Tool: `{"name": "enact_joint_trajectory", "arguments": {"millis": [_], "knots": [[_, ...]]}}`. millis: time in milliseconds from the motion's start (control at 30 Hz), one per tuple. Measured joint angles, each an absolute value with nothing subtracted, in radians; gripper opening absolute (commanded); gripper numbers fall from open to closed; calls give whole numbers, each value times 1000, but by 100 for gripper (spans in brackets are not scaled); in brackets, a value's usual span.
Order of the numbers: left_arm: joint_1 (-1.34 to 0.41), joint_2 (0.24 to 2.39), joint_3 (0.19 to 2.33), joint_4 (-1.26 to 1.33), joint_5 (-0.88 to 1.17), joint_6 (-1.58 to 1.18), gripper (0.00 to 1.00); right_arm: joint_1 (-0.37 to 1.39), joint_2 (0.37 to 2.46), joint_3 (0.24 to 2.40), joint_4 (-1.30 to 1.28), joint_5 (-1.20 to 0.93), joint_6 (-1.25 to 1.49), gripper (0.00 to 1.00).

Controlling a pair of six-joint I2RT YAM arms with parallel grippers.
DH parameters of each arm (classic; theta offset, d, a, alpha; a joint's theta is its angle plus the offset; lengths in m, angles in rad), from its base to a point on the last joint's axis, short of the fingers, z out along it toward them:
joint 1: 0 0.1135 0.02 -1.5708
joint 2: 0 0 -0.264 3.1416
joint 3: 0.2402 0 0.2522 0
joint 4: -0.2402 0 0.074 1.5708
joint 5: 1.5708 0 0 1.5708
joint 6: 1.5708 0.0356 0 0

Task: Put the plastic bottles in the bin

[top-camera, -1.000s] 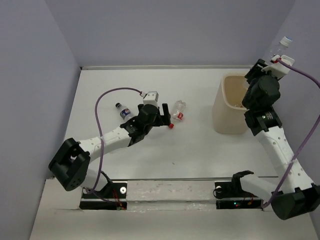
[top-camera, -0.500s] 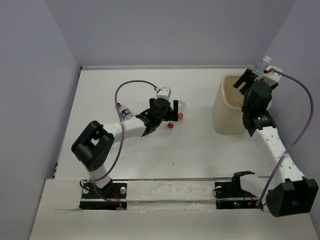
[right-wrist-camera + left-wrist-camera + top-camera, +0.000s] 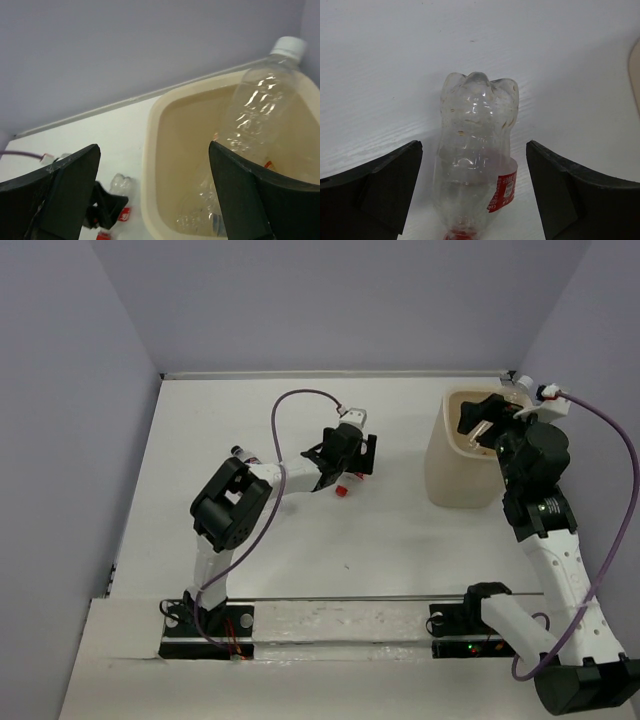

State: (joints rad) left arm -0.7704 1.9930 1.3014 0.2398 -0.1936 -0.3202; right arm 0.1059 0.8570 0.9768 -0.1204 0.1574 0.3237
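Observation:
A clear plastic bottle (image 3: 474, 165) with a red-white label lies on the white table, red cap (image 3: 342, 490) towards the wrist camera. My left gripper (image 3: 474, 150) is open and straddles it, one finger on each side with a gap to the bottle. The cream bin (image 3: 445, 465) stands at the right. My right gripper (image 3: 154, 150) hangs open over its rim with nothing between the fingers. A clear bottle with a white cap (image 3: 257, 100) leans inside the bin against its far corner. More bottles (image 3: 210, 212) lie at the bottom.
Another small bottle (image 3: 240, 452) with a dark cap lies left of the left arm, mostly hidden by it. A purple cable (image 3: 290, 405) loops above the left arm. Grey walls close in the table at the back and sides.
My right gripper came down over the bin and opened, and the white-capped bottle dropped in. My left arm reached right until its open fingers straddled the red-labelled bottle.

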Motion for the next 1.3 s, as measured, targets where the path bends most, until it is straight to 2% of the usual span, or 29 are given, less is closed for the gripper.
{"name": "enact_joint_trajectory", "arguments": {"millis": [33, 67, 100, 200, 233, 267, 367, 467, 600, 867, 1133, 1300], "knots": [[-770, 2006, 1310, 233, -194, -319, 88, 106, 850, 974, -122, 141, 327, 94], [-769, 2024, 1320, 220, -194, -315, 82, 106, 831, 959, -129, 99, 340, 93], [-767, 2035, 1329, 209, -195, -311, 72, 106, 816, 946, -131, 67, 350, 93], [-763, 2066, 1351, 197, -195, -311, 53, 107, 781, 910, -146, -31, 378, 92], [-761, 2070, 1357, 196, -194, -314, 42, 110, 768, 894, -152, -68, 390, 91], [-759, 2071, 1358, 197, -192, -315, 37, 114, 759, 879, -157, -102, 400, 91], [-755, 2069, 1356, 211, -185, -321, 29, 139, 744, 853, -169, -165, 416, 91], [-752, 2033, 1308, 233, -176, -331, 28, 172, 733, 833, -183, -218, 419, 89], [-744, 1865, 1184, 237, -167, -352, 28, 223, 736, 817, -194, -270, 418, 86], [-728, 1205, 1076, 258, -278, -413, 28, 458, 867, 816, -134, -307, 379, 84], [-717, 776, 1055, 139, -453, -429, 29, 720, 1227, 888, -22, -323, 297, 86], [-715, 613, 1055, 6, -530, -426, 30, 870, 1620, 1179, -47, -393, 116, 94]]}}
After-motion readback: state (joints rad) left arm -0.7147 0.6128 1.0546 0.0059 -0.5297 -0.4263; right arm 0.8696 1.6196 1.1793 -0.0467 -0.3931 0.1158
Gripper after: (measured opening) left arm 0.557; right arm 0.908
